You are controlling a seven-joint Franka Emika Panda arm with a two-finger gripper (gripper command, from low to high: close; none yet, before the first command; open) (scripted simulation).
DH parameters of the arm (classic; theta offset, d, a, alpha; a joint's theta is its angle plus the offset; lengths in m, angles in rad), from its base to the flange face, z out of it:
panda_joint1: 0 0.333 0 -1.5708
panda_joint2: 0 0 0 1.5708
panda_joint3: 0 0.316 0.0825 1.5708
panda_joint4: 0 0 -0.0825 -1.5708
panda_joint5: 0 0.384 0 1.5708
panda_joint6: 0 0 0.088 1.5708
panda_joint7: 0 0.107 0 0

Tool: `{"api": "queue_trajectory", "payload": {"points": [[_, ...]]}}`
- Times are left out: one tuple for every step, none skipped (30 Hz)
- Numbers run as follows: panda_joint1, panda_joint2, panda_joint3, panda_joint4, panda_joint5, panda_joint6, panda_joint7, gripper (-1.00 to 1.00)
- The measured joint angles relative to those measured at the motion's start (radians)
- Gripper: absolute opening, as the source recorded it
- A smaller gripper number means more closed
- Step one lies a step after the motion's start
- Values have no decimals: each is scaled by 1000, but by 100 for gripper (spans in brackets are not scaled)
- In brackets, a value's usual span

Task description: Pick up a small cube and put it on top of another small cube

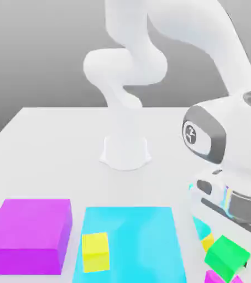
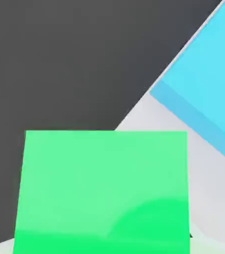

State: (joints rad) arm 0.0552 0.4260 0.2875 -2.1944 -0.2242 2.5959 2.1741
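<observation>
One small bright green matte cube (image 1: 227, 257) sits directly beneath the pincer (image 1: 231, 229), so close to the hand camera that its plain top face (image 2: 104, 188) looms large there. Whether the pincer is open, closed or gripping cannot be told. Tucked just beside the green cube, on the side toward the arm's base, a small yellow cube (image 1: 207, 241) peeks out, and a small magenta cube (image 1: 216, 276) lies just beyond the green one on the side away from the base. I judge the green cube to be at or near its stacking spot, as the hand is centred squarely over it, but whether it rests on the yellow cube or merely next to it stays unclear.

Well apart from the pincer lie a flat cyan slab (image 1: 133, 237) carrying a second yellow cube (image 1: 95, 251) and, farther off, a large magenta block (image 1: 28, 235), all on the white table (image 1: 56, 143).

Writing is scarce – a round dark cap on the wrist (image 1: 191, 134) bears a pale emblem too small to read, and the cubes carry no labels.
</observation>
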Motion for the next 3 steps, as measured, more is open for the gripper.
{"api": "queue_trajectory", "payload": {"points": [[0,0,0,0,0,0,0,100],[0,0,0,0,0,0,0,100],[0,0,0,0,0,0,0,100]]}}
